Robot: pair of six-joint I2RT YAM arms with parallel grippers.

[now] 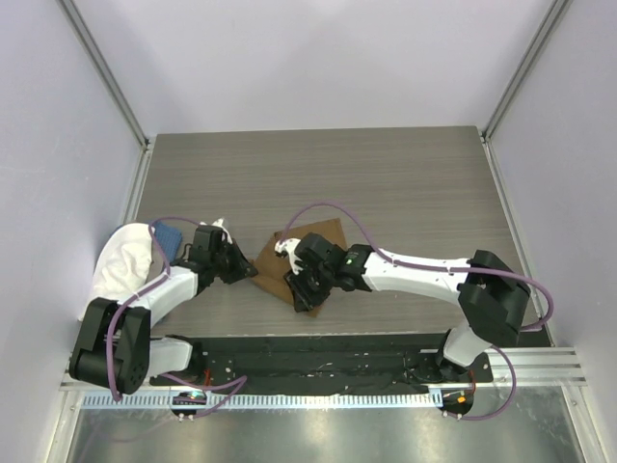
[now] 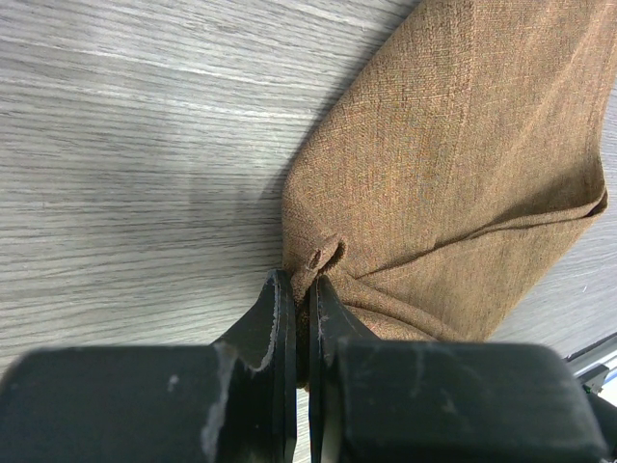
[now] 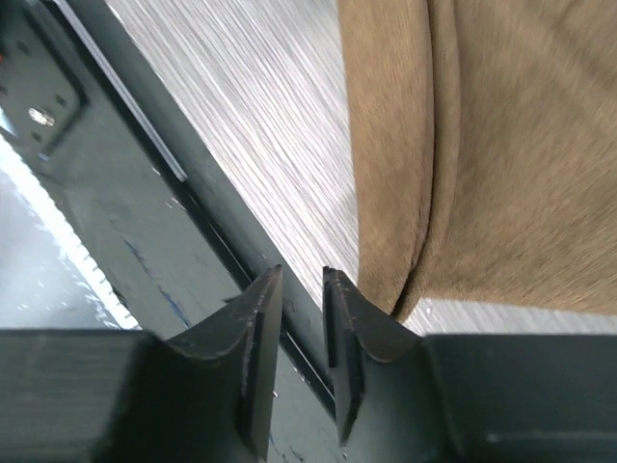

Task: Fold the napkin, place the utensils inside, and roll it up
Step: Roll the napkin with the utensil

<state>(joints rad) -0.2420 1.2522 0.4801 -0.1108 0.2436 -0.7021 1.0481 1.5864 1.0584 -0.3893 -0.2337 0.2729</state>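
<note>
The tan-brown napkin lies folded on the table between the two arms. In the left wrist view, my left gripper is shut on a bunched corner of the napkin, low on the table. It shows in the top view at the napkin's left corner. My right gripper has its jaws a narrow gap apart with nothing between them. It is just beside the napkin's folded near edge, over the table top, and shows in the top view. The gold spoon is not in view.
A white cloth and a blue cloth lie at the table's left edge, behind the left arm. A black mounting strip runs along the table's front edge, beyond the right gripper in the right wrist view.
</note>
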